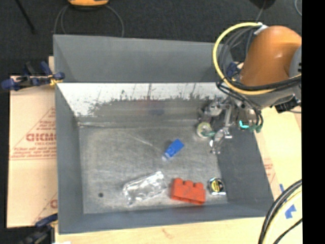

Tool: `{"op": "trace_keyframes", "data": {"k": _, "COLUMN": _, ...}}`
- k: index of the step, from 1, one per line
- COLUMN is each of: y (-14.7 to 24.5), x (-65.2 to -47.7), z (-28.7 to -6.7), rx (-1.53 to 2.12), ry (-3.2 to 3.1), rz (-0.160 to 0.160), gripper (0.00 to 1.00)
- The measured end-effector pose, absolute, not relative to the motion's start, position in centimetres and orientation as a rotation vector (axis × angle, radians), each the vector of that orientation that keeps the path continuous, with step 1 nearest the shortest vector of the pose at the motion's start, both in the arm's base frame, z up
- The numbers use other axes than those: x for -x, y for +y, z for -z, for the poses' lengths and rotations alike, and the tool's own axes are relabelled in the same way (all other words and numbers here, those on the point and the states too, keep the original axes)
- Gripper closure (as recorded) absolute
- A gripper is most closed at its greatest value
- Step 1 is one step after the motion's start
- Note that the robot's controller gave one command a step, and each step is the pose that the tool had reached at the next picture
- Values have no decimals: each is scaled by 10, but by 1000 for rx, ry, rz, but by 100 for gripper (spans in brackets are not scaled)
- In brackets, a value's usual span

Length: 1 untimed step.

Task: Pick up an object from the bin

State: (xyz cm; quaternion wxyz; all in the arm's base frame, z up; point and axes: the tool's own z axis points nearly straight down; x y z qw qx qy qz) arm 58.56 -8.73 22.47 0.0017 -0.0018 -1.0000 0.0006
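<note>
At the right-hand end of the grey bin (pixel 152 60), close under its back wall, the pincer (pixel 218 139) hangs below the arm's orange cover (pixel 269 55), which is ringed by a yellow cable (pixel 219 39). Whether the pincer is released or clenched cannot be told. Just beside the pincer, on its view-left side, lies a small pale round thing (pixel 204 130); whether the two touch cannot be told. Farther to the view-left and a little nearer the front lies a small blue block (pixel 173 148), apart from the pincer. Well in front of the pincer, along the front wall: a small yellow-and-black round thing (pixel 217 186) almost straight ahead of it, a red studded brick (pixel 188 191) just beside that, and a crumpled clear plastic wrapper (pixel 144 188) farthest to the view-left
</note>
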Motion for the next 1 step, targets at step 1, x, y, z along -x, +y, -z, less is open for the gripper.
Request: {"op": "trace_keyframes", "data": {"k": 1, "y": -24, "x": -524, "z": -100, "rx": -194, "ry": -3133, "rz": 0, "gripper": 0}}
